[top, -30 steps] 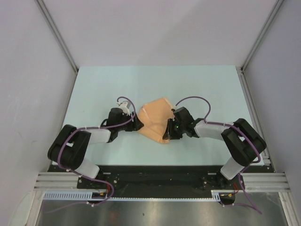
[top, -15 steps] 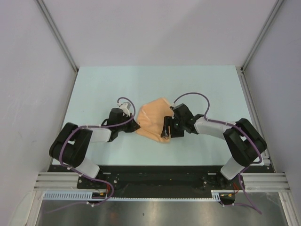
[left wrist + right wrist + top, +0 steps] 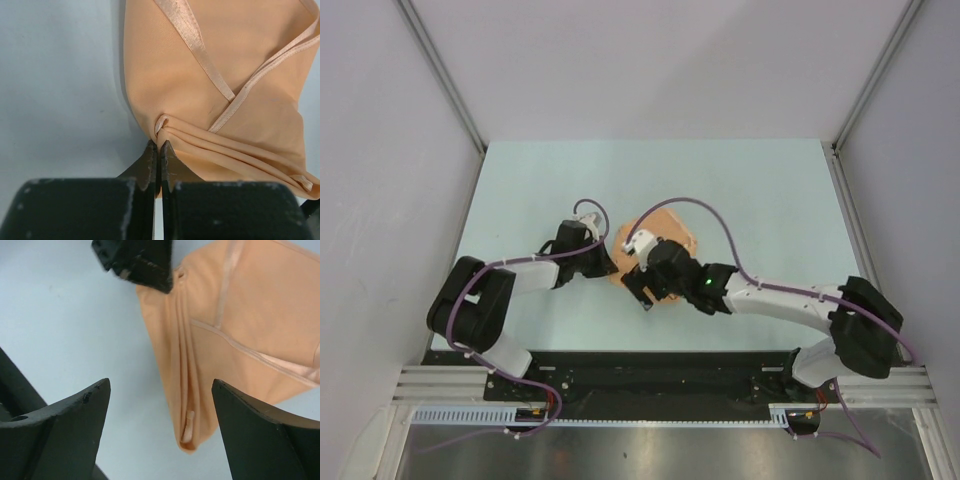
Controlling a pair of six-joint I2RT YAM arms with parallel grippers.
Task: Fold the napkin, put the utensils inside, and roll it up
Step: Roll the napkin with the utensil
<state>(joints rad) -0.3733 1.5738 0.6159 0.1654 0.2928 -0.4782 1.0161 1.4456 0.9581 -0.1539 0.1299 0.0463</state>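
The peach-orange napkin [image 3: 672, 226] lies folded and bunched at the table's middle, mostly under my right arm. In the left wrist view the napkin [image 3: 200, 75] shows hemmed edges crossing and folds gathered at my left gripper [image 3: 157, 147], which is shut on that pinched left edge. In the top view the left gripper [image 3: 608, 262] sits at the cloth's left side. My right gripper [image 3: 161, 385] stands open just above the napkin's [image 3: 240, 315] near corner, its jaws wide on either side of a narrow fold. In the top view the right gripper [image 3: 638, 288] is close beside the left one. The utensils are out of view.
The pale blue table [image 3: 520, 180] is fenced by grey walls left, right and behind. A black rail [image 3: 650, 365] runs along its near edge. The left gripper's black fingers [image 3: 140, 262] reach into the top of the right wrist view.
My left gripper has shut on the napkin's left edge. The right gripper has opened wide and risen, turning and moving slightly left over the cloth. The napkin looks much the same.
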